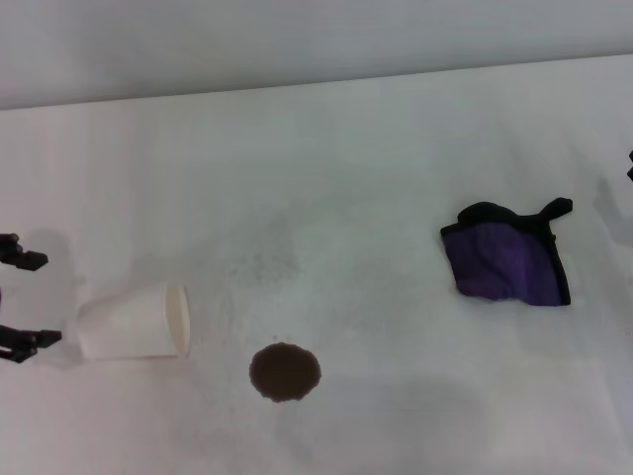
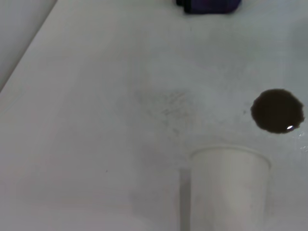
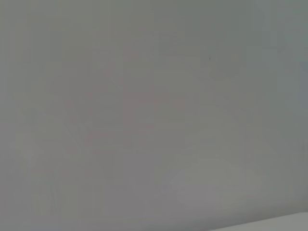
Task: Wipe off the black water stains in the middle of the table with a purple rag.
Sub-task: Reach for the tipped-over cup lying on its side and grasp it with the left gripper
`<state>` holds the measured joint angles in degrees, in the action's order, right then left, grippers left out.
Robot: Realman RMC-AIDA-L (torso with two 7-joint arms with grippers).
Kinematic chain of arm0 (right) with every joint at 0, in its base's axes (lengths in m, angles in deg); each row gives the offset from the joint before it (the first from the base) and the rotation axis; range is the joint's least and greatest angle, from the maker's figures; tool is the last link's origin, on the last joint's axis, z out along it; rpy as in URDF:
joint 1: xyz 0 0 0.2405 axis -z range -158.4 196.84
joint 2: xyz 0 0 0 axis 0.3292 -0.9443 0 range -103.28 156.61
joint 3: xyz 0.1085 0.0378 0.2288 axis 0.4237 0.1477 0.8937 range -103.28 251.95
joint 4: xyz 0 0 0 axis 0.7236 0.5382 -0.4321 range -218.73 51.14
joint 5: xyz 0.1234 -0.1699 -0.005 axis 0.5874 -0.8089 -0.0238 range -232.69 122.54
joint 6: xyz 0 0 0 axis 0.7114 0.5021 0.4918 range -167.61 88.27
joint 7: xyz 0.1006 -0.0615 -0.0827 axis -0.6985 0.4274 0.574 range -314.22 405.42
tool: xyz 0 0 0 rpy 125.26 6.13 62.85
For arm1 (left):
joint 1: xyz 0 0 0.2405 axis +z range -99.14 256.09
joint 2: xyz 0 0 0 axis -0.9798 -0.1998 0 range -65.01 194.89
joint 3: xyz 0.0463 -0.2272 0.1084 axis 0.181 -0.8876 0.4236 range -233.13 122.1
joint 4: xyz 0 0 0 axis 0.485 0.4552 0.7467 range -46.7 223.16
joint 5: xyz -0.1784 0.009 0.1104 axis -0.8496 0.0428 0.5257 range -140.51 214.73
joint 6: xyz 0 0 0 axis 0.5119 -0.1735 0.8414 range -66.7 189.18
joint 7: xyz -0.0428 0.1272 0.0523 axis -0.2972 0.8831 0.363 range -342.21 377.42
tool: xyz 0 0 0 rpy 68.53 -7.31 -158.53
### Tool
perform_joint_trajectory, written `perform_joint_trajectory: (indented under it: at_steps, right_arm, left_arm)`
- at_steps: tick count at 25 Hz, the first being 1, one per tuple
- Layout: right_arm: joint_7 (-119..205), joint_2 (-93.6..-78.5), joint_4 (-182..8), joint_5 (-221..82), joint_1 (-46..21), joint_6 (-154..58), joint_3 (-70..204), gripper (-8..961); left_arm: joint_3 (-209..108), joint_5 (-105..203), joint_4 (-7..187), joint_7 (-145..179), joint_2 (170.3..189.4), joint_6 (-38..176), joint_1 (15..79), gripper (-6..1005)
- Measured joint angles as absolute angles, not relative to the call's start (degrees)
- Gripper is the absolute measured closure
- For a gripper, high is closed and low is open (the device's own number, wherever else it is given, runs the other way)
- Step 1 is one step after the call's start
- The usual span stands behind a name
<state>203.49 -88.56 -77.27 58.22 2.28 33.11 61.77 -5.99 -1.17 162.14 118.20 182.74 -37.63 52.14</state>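
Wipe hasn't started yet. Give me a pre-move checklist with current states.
1. Purple rag free on the table, nothing on it: ok.
2. Black water stain in view, unwiped: ok.
3. Paper cup lies on its side beside the stain, not touching it: ok, but close.
4. Left pincer open at the cup's base, holding nothing: ok.
5. Right pincer state: cannot tell; only a sliver shows at the head view's right edge.

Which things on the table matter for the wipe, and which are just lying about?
For the job:
purple rag, on the right
black water stain
table
left tool, open, left of the cup

Lying about:
white paper cup, tipped on its side
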Motion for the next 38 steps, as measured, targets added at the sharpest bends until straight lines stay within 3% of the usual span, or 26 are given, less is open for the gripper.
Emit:
perform_joint_trajectory:
  at_steps: [38]
  right_arm:
    - [203.4,-88.47,-77.7,59.1,2.4,35.9,61.9,99]
  left_arm:
    - [0.5,-3.9,143.3,128.6,183.84,-25.5,47.8,111]
